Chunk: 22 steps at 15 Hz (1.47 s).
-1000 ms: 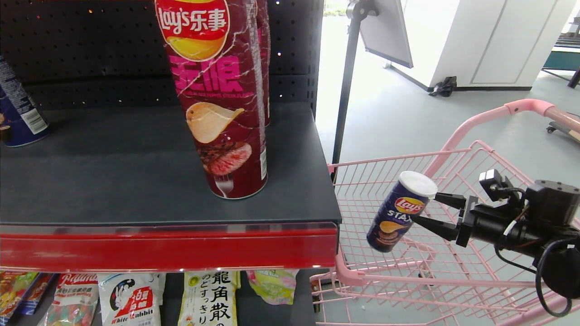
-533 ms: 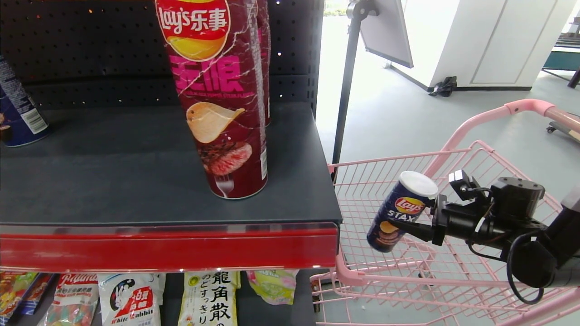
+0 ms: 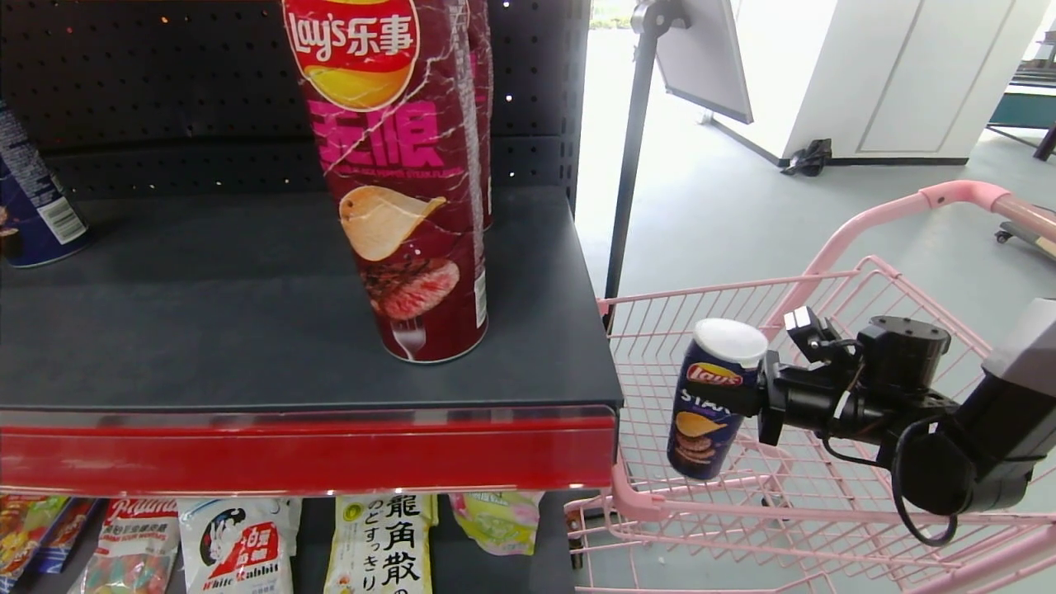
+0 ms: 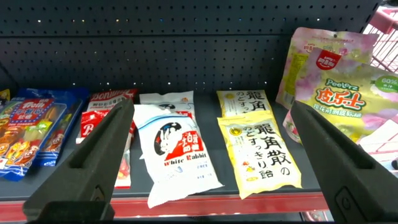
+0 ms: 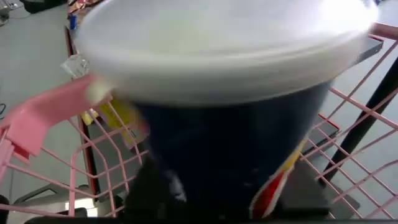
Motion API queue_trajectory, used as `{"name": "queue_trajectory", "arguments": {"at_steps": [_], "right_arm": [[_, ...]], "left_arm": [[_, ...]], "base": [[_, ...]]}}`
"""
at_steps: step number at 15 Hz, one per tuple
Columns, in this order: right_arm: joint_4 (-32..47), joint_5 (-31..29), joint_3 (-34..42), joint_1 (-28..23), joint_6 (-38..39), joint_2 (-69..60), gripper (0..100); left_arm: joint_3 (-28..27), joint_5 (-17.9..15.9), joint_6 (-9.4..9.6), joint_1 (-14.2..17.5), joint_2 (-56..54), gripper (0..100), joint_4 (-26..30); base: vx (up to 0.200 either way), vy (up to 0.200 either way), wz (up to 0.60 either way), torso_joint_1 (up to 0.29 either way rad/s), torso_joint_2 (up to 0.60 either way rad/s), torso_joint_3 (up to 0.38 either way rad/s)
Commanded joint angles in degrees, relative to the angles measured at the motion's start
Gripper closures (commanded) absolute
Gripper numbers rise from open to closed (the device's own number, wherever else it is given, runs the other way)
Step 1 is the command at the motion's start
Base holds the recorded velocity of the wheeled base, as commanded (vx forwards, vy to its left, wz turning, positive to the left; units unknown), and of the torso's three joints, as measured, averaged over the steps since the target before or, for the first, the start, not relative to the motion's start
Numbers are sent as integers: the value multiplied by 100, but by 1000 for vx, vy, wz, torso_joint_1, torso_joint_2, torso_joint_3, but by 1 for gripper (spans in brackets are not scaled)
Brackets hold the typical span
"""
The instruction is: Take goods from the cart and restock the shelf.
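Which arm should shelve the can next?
Right. The right tool grips the can over the cart, beside the shelf at its right end. The left tool is open and empty, low by the snack bags.

Daylight washes the floor (image 3: 726,214) right of the shelf (image 3: 206,330), whose dark board and pegboard (image 3: 165,82) are dim; highlights streak its red front strip (image 3: 305,454), and beside it the blue can (image 3: 705,412) has a glaring white lid (image 3: 730,342).
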Motion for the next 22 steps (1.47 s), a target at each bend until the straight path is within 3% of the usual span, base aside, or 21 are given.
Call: {"name": "queue_trajectory", "arguments": {"at_steps": [1, 4, 9, 14, 17, 19, 22], "right_arm": [[1, 0, 28, 23, -8, 10, 100], [-25, 9, 37, -12, -8, -52, 100], [-52, 97, 898, -399, -8, -2135, 100], [1, 106, 1083, -522, 1160, -4077, 100], [537, 70, 1153, -311, 1240, -4886, 100], [1135, 79, 1381, 260, 1240, -5554, 100], [1249, 53, 1803, 568, 1196, -5765, 100]], "left_arm": [[1, 2, 1, 0, 6, 0, -1], [1, 2, 1, 0, 6, 0, -1], [1, 2, 1, 0, 6, 0, -1], [1, 2, 1, 0, 6, 0, -1], [1, 2, 1, 0, 6, 0, -1], [1, 2, -8, 0, 6, 0, -1], [1, 2, 1, 0, 6, 0, -1]], "base": [[0, 0, 0, 0, 0, 0], [0, 0, 0, 0, 0, 0], [0, 0, 0, 0, 0, 0], [0, 0, 0, 0, 0, 0], [0, 0, 0, 0, 0, 0], [0, 0, 0, 0, 0, 0], [0, 0, 0, 0, 0, 0]]}}
